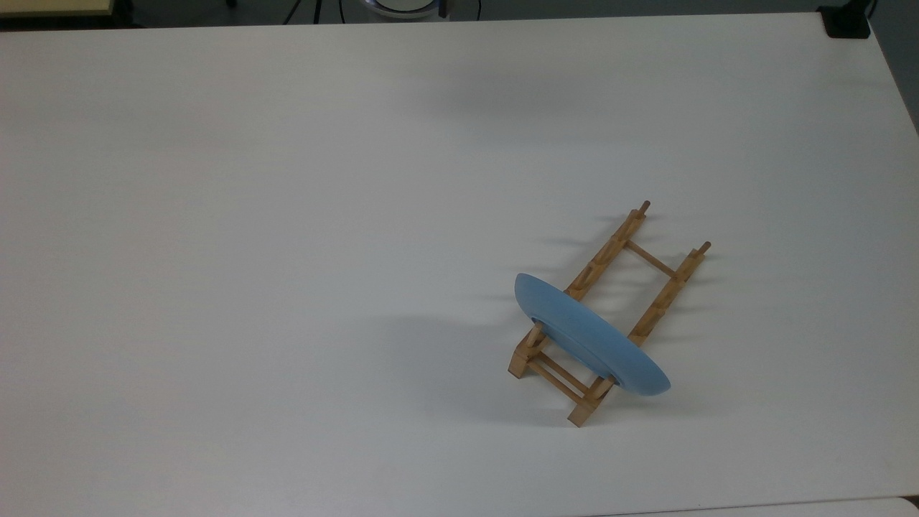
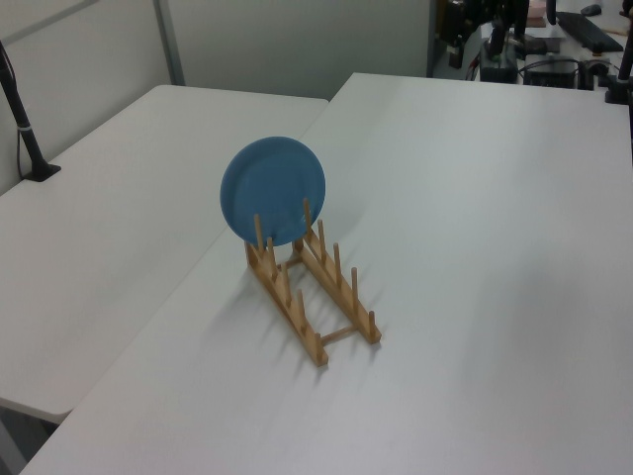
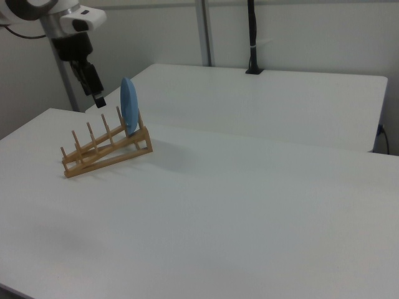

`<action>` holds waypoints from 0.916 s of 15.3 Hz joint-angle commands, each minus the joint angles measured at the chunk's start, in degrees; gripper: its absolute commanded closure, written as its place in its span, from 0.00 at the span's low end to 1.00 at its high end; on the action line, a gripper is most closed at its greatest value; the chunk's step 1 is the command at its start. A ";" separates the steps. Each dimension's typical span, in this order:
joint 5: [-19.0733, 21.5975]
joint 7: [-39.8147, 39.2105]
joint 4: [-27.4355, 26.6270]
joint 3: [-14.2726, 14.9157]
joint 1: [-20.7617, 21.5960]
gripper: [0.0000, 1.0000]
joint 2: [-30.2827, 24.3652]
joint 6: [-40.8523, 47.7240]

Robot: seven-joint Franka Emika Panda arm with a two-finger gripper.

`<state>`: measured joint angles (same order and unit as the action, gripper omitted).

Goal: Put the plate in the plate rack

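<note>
Plate (image 3: 128,106) and claw (image 3: 98,99) are apart, with nothing between them but air. The claw hangs from the white arm (image 3: 59,14) in the right view's upper left corner, pointing down over the far left edge of the desk (image 3: 218,218). It is seen side-on, so how far it is open cannot be told. Its tip sits to the left of the plate, about level with its middle, in the right view (how far apart in depth the two are, I cannot say).

Out from there stands the plate, on its edge in the plate rack (image 3: 103,152). It is held between the pegs at the rack's taller end, which is the right view's right end. In the left view the plate (image 2: 272,190) shows a full round blue face above the rack (image 2: 297,317), with two pegs standing in front of its lower part. From the top view the plate (image 1: 596,341) is a thin blue crescent lying across both rails of the rack (image 1: 607,251), leaning a little off upright. The rest of the rack's slots stand bare.

The rack lies slantwise toward the lower right corner of the desk (image 1: 287,215) in the top view, nearer the bottom edge than the top one. A second white desk (image 2: 99,198) stands just beside this one.
</note>
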<state>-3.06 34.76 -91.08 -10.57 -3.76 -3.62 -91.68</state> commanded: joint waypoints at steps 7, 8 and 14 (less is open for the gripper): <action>1.48 -27.81 -2.00 3.54 -3.35 0.00 0.37 -3.15; 1.48 -28.25 -2.09 3.63 -3.27 0.00 0.54 -3.59; 1.48 -28.26 -1.74 3.72 -3.18 0.00 1.25 -4.30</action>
